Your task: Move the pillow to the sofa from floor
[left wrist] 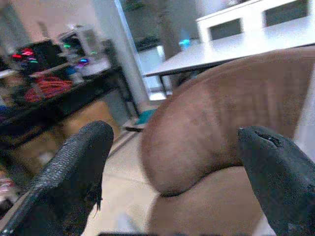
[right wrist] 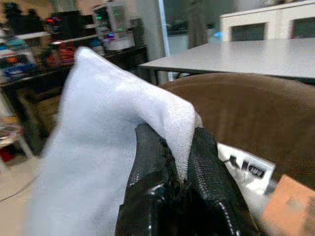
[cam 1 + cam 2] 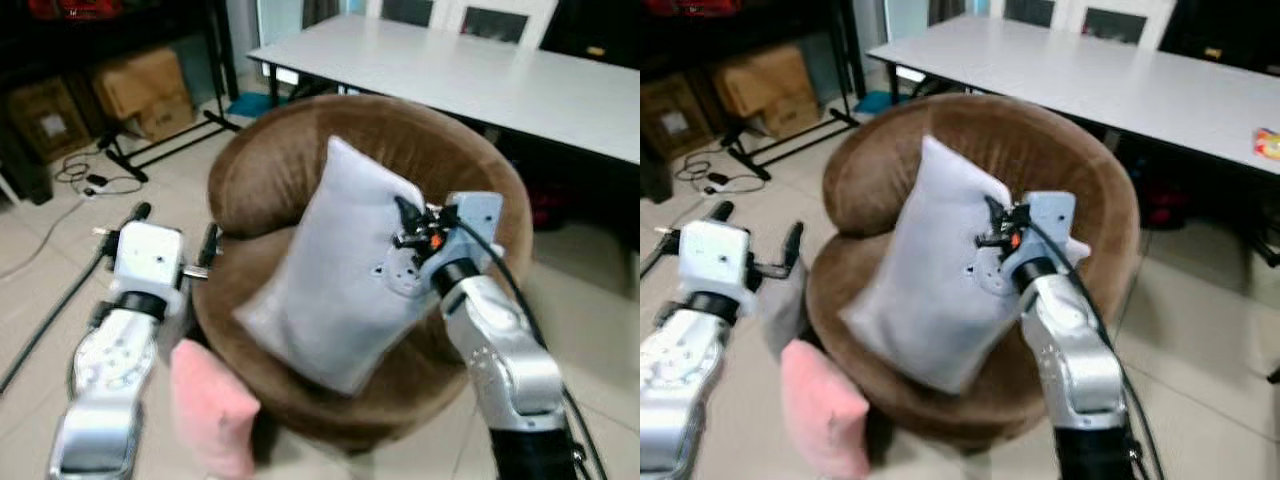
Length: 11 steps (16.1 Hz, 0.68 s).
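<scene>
Right tool [image 2: 182,172] pinches a corner of the grey pillow [image 3: 335,270], holding it tilted over the brown sofa [image 3: 260,170] seat for placement, while left tool [image 1: 172,167] waits released beside.

The pillow [image 3: 335,270] is pale grey, rectangular and plump, hanging tilted in the air above the seat of the brown round sofa [image 3: 300,150], its upper part clear of the sofa's curved backrest. One side edge of the pillow is bunched into a pinched fold [image 2: 172,123] over the sofa seat.
</scene>
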{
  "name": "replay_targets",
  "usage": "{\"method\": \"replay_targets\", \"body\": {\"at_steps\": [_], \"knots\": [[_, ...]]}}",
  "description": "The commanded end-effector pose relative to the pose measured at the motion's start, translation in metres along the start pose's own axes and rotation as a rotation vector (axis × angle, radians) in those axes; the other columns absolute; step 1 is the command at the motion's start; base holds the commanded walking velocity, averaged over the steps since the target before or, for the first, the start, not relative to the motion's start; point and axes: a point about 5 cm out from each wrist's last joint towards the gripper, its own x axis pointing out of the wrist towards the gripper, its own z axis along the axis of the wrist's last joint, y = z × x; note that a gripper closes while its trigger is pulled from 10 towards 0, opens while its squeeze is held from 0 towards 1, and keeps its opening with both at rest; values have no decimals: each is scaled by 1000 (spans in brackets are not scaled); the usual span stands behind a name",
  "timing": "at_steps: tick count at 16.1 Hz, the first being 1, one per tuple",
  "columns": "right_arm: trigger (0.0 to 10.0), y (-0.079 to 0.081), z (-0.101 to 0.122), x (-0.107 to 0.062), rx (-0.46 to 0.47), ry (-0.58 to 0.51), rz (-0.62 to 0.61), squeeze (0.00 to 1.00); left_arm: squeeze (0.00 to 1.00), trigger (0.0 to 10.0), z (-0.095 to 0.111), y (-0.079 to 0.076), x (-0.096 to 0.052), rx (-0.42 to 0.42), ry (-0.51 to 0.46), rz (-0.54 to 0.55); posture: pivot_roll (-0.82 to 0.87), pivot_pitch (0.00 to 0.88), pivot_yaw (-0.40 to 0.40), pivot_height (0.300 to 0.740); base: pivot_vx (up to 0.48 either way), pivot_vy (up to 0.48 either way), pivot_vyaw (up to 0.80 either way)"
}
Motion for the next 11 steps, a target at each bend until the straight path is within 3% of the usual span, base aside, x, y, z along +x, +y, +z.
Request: {"method": "replay_targets", "body": {"at_steps": [1, 11], "knots": [[10000, 1, 15, 1, -4, -75, 10, 0, 0, 10000, 1, 4, -1, 14, -4, 11, -41, 0, -15, 740, 311, 0, 0], [10000, 2, 11, 1, -12, -54, -3, 0, 0, 10000, 2, 3, -2, 12, -2, 6, -39, 0, -13, 740, 313, 0, 0]]}}
